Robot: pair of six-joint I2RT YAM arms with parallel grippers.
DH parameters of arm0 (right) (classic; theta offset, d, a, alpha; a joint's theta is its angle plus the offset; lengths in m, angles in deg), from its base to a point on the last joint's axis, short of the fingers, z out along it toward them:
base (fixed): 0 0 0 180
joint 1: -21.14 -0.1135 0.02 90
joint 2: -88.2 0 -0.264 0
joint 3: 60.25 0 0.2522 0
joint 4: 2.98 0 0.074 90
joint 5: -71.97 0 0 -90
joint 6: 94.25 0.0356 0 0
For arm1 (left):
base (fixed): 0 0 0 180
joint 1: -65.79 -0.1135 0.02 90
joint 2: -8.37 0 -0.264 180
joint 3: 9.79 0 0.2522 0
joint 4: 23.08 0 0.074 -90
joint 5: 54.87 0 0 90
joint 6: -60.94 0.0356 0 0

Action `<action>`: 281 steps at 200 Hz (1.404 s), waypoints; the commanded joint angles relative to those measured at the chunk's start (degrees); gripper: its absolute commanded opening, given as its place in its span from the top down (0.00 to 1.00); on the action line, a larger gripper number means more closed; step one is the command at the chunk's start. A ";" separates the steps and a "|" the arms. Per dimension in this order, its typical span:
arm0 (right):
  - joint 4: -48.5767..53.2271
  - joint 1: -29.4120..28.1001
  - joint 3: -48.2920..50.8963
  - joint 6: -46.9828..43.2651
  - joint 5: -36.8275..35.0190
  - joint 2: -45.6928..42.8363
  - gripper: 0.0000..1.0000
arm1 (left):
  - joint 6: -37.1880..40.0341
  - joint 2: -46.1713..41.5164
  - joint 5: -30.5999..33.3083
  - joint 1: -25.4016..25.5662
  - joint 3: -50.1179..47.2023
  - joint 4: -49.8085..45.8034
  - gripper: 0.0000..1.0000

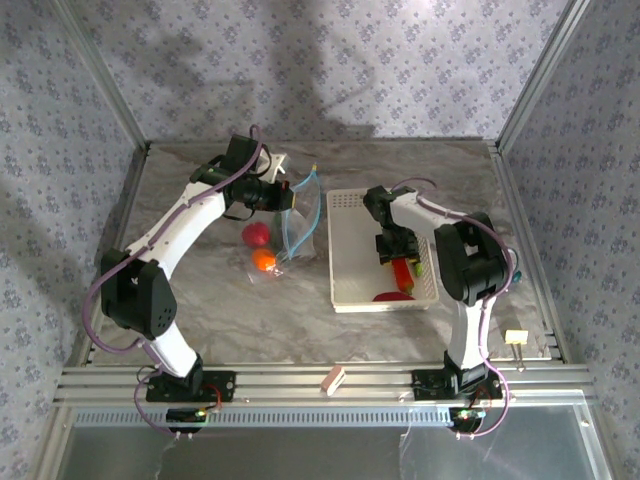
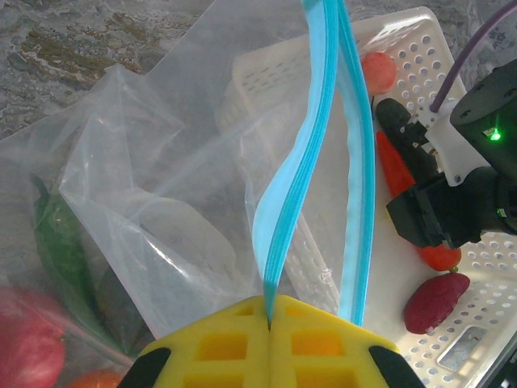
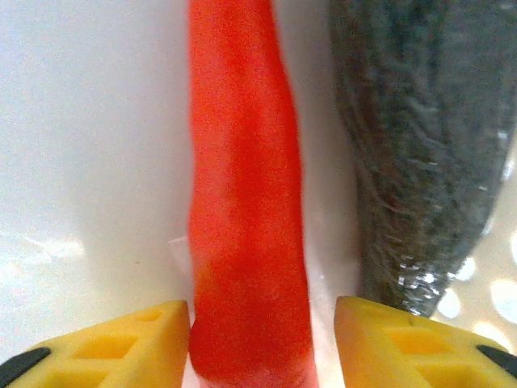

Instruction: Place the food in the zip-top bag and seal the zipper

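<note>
The clear zip-top bag (image 2: 145,202) hangs by its blue zipper (image 2: 299,178), with my left gripper (image 2: 269,311) shut on one strip of the mouth, which gapes. Inside or behind the bag lie a green vegetable (image 2: 60,250), a red tomato (image 1: 256,235) and an orange (image 1: 264,260). My right gripper (image 3: 262,339) is down in the white basket (image 1: 350,290), open, its fingers straddling the red chili (image 3: 246,202). The left finger touches it and the right finger stands off. A dark vegetable (image 3: 420,145) lies just right of the chili. A dark red vegetable (image 2: 436,301) rests near the basket's front.
A small red round piece (image 2: 378,71) sits at the basket's far end. The basket stands right beside the bag. A small tan block (image 1: 332,380) and a pale clip (image 1: 516,338) lie by the near rail. Patterned walls close in the table.
</note>
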 commanded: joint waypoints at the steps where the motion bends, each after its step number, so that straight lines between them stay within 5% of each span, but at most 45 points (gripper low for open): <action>1: 0.13 0.02 -1.87 0.23 2.24 1.77 0.54 | 1.11 -2.03 -0.56 -0.28 0.51 0.10 0.96; 67: -2.96 0.27 -3.63 0.44 5.50 -0.58 0.77 | 1.10 -2.14 -0.60 -0.39 0.48 -0.17 0.96; 174: -23.94 -5.47 -5.20 5.05 10.62 -26.88 0.82 | -2.21 -0.38 -3.43 0.73 3.35 2.32 0.96; 281: -54.63 -16.17 4.63 15.01 -2.66 -28.60 0.83 | -3.83 -0.20 -4.95 2.36 5.61 2.35 0.96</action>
